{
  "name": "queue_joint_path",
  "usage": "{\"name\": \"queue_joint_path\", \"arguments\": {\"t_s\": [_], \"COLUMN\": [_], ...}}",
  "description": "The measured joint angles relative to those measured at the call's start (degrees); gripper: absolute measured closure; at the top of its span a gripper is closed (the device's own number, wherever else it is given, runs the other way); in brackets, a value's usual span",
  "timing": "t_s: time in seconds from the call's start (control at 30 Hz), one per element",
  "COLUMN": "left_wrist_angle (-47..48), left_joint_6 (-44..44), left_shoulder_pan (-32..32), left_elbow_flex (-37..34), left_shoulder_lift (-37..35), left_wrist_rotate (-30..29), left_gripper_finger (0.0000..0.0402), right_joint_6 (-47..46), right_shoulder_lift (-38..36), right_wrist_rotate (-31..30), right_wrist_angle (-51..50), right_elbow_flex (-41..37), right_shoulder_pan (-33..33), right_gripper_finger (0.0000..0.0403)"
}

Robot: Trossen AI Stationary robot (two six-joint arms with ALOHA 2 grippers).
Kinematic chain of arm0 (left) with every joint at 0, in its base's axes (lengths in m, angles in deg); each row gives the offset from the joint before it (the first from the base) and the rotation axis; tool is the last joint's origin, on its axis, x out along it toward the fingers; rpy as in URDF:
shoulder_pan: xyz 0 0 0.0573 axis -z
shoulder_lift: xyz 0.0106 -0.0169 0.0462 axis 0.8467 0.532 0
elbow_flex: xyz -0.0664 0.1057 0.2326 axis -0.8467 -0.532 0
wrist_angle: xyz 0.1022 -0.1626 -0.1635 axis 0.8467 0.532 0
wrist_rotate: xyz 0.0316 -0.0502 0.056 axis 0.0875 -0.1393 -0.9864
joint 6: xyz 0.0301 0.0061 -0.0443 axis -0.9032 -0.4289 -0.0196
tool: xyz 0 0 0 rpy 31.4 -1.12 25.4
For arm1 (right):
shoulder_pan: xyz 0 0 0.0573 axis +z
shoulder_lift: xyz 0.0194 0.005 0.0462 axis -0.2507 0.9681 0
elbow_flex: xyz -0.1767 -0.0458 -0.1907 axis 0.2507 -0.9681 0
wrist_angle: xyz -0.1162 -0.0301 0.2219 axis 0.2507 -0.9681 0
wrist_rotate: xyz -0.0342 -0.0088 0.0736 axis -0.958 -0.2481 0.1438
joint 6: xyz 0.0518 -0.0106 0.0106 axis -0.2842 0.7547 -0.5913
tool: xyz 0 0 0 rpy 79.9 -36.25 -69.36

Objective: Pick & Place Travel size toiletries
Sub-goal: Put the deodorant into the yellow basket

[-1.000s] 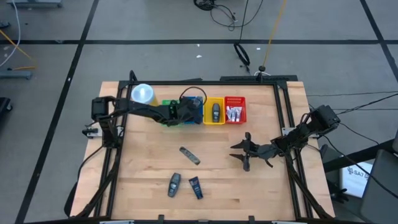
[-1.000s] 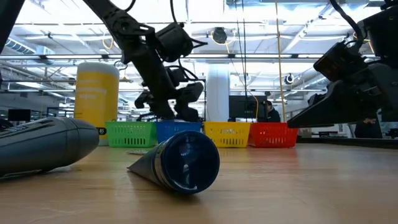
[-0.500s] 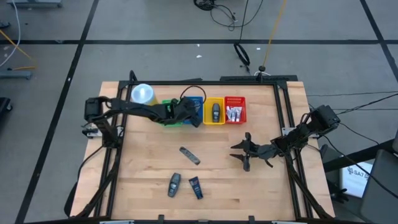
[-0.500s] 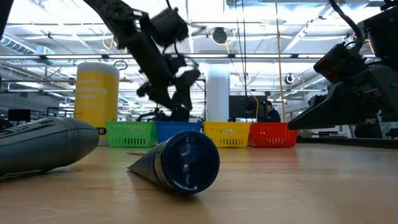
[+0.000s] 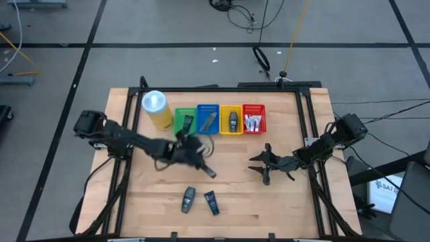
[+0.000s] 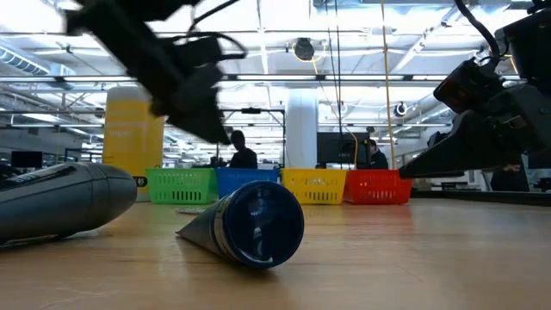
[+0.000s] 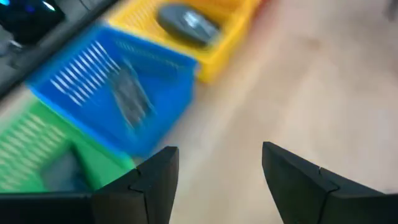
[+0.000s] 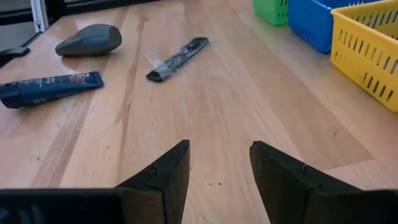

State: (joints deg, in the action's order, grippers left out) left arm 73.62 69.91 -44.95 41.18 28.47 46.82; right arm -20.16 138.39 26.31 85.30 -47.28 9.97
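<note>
My left gripper point(image 5: 193, 154) point(image 7: 217, 163) is open and empty, hanging over the table's middle just near of the baskets and far-left of a flat grey sachet point(image 5: 205, 168) point(image 8: 180, 56). A dark grey oval stick point(image 5: 188, 199) point(image 8: 90, 38) and a dark blue tube point(image 5: 211, 202) point(image 6: 254, 222) lie flat by the near edge. A grey sachet point(image 7: 127, 96) lies in the blue basket point(image 5: 207, 119), a dark stick point(image 7: 186, 25) in the yellow basket point(image 5: 232, 119), and small white tubes in the red basket point(image 5: 253, 118). My right gripper point(image 5: 262, 165) point(image 8: 217, 155) waits open at the table's right.
A tall yellow canister with a white lid point(image 5: 154, 106) stands left of the green basket point(image 5: 184, 122), which holds a dark item. The four baskets form a row along the far edge. Bare wood lies between my two grippers and around the three loose items.
My left gripper has drawn back from above the blue and green baskets toward the near edge, staying well above the table's middle beside the loose sachet. The blue basket, uncovered, now shows a grey sachet inside. My right arm has kept still.
</note>
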Motion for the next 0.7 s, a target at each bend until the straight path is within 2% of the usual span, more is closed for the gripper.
{"name": "queue_joint_path", "arguments": {"t_s": [0.2,0.33,0.47,0.57,0.7], "left_wrist_angle": [2.01,12.15,25.88,24.99,18.85], "left_joint_6": [12.43,19.86,33.9,45.13,56.43], "left_shoulder_pan": [9.31,14.88,20.68,24.95,29.05], "left_elbow_flex": [-3.03,1.19,6.15,6.74,5.14], "left_shoulder_lift": [-0.11,-2.19,-2.35,-2.36,-2.06], "left_wrist_rotate": [0.29,3.05,5.77,8.45,10.17], "left_gripper_finger": [0.0176,0.0176,0.0176,0.0176,0.0176], "right_joint_6": [0.56,2.74,5.4,7.16,9.2], "right_shoulder_lift": [0.0,0.0,0.0,0.0,0.0], "right_wrist_rotate": [0.0,-0.21,-0.21,-0.07,-0.01], "right_wrist_angle": [1.02,3.04,5.85,6.85,7.11], "right_elbow_flex": [0.02,0.02,0.02,0.04,0.04], "right_shoulder_pan": [0.0,-0.11,-0.65,-1.12,-1.92], "right_gripper_finger": [0.0243,0.0243,0.0243,0.0243,0.0243]}}
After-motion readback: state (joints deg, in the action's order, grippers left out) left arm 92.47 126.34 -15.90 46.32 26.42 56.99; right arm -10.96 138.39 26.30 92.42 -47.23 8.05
